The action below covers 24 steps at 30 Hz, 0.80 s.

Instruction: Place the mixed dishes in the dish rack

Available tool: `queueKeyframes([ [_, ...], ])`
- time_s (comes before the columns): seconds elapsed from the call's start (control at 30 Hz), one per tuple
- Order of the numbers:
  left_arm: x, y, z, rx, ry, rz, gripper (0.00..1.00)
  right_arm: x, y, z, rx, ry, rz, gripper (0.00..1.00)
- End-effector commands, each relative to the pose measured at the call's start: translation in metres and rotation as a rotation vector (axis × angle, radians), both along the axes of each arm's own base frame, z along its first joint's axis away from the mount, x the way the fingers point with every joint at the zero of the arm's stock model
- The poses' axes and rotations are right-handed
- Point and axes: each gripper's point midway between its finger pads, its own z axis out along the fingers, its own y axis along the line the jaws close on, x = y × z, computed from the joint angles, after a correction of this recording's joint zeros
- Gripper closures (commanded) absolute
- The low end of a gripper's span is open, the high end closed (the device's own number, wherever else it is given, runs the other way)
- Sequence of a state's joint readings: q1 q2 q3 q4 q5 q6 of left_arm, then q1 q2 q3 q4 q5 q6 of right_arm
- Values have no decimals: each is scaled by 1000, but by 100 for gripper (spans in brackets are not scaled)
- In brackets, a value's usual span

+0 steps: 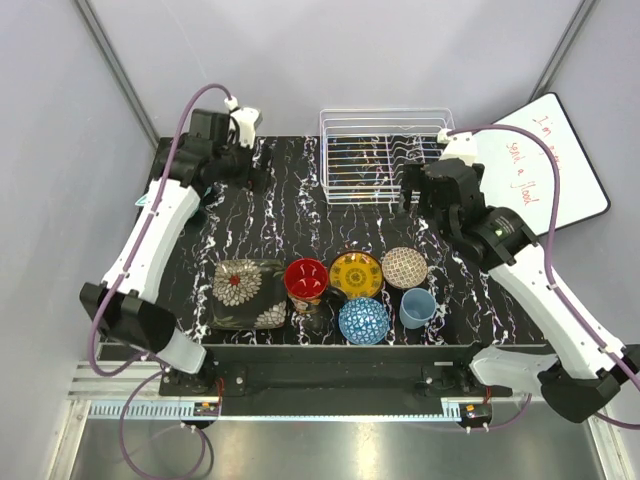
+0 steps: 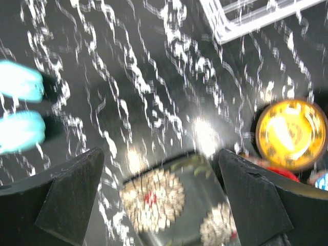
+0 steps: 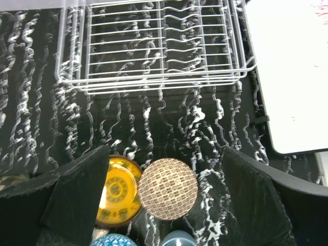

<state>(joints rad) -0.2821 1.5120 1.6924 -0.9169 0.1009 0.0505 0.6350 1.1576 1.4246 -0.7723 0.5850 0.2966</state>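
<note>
The dishes stand in a group at the table's front: the square dark floral plate [image 1: 248,292], red bowl [image 1: 306,279], yellow patterned plate [image 1: 356,273], brown-mesh bowl [image 1: 404,267], blue patterned bowl [image 1: 363,320] and light-blue cup [image 1: 417,307]. The dark mug [image 1: 316,318] is barely visible by the red bowl. The white wire dish rack [image 1: 385,155] stands at the back with no dishes in it. My left gripper [image 1: 248,170] is open and empty at the back left, high above the floral plate [image 2: 169,205]. My right gripper [image 1: 420,195] is open and empty beside the rack's front, above the brown-mesh bowl [image 3: 168,188].
A whiteboard [image 1: 555,165] with red writing leans at the back right, next to the rack. Teal headphones [image 2: 20,82] lie at the table's left edge. The left wrist view is motion-blurred. The yellow plate [image 3: 119,190] touches the brown-mesh bowl's left side.
</note>
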Motion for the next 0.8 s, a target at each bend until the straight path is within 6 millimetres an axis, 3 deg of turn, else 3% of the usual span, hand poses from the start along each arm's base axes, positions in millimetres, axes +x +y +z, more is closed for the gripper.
queueKeyframes([
  [0.0,55,-20,41,-83,-175,-4,1,21,-33,1,2,-1,-132,0],
  [0.07,78,-40,48,-139,-178,-44,1,35,-47,3,59,-3,-162,0],
  [0.1,85,-48,48,-156,-174,-63,1,45,-77,3,86,-11,-242,0],
  [0.13,92,-57,51,-177,-178,-93,1,56,-79,6,127,-33,-236,0],
  [0.23,123,-84,51,-229,-180,-106,1,83,-110,2,125,-52,-331,0],
  [0.27,137,-94,27,-223,-140,-108,1,89,-114,0,126,-45,-343,0],
  [0.3,146,-99,44,-238,-188,-112,1,96,-117,-5,128,-33,-356,0],
  [0.33,153,-103,38,-242,-184,-108,1,106,-112,-12,138,-13,-343,0],
  [0.37,163,-110,21,-238,-163,-114,1,111,-111,-15,142,-3,-340,0],
  [0.47,178,-118,0,-210,-162,-112,1,124,-107,-31,144,33,-330,0],
  [0.63,183,-128,-61,-170,-96,-96,1,144,-108,-52,161,76,-329,0],
  [0.77,188,-128,-84,-146,-91,-77,1,155,-107,-60,174,93,-327,0],
])
